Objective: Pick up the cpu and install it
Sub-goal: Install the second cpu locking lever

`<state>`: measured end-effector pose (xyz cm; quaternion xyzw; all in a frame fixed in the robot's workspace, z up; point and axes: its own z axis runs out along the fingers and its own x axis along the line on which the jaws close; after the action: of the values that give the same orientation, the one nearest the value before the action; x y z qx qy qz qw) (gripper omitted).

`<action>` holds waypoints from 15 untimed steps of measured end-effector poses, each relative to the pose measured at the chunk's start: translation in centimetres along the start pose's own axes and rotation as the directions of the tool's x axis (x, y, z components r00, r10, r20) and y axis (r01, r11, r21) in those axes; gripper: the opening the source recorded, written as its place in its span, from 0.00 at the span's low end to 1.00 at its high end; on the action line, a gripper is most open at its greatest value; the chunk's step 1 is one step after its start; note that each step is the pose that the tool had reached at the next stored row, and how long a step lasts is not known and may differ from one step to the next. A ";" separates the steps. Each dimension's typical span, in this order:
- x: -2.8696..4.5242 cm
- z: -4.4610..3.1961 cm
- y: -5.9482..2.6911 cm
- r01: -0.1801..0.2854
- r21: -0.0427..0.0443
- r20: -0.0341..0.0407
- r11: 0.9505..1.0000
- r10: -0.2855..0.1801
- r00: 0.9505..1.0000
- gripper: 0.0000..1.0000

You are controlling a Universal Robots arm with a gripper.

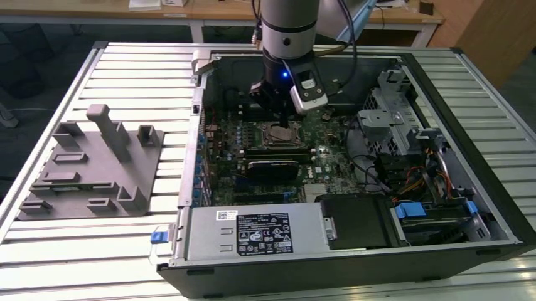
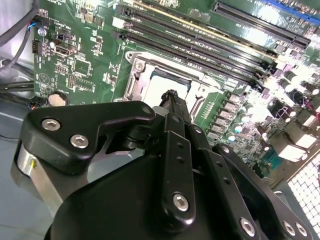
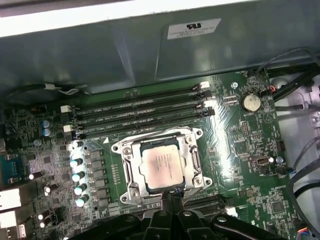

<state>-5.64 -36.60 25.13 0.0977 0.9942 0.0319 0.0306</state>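
Your gripper [image 1: 279,106] hangs inside the open computer case [image 1: 469,188], fingers drawn together on nothing, tip just above the socket [image 3: 162,165]. The cpu [image 3: 161,163] lies flat in that socket, framed by its metal bracket. Memory slots [image 3: 142,112] run along one side. The arm stands upright, the case walls well apart from it.

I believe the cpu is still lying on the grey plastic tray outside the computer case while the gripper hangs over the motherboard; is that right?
Not quite. The cpu sits in the metal-framed socket on the motherboard, as the first wrist view shows, not on the grey plastic tray. The gripper does hang over the motherboard, close to the socket.
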 end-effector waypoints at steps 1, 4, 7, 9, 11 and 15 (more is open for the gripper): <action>-0.02 0.00 -0.08 0.000 0.000 0.000 1.000 0.000 1.000 0.11; -0.08 0.00 -0.39 0.000 0.000 0.000 1.000 0.000 1.000 0.11; -0.13 0.03 -0.73 0.000 0.000 0.000 1.000 0.000 1.000 0.11; -0.17 0.09 -0.99 0.000 0.000 0.000 1.000 0.000 1.000 0.11; -0.20 0.23 -1.28 0.001 0.000 0.000 1.000 -0.001 1.000 0.11; -0.25 0.58 -1.73 0.010 0.000 -0.001 1.000 -0.010 1.000 0.11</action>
<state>-5.69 -38.31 24.44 0.0926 0.9947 0.0319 0.0301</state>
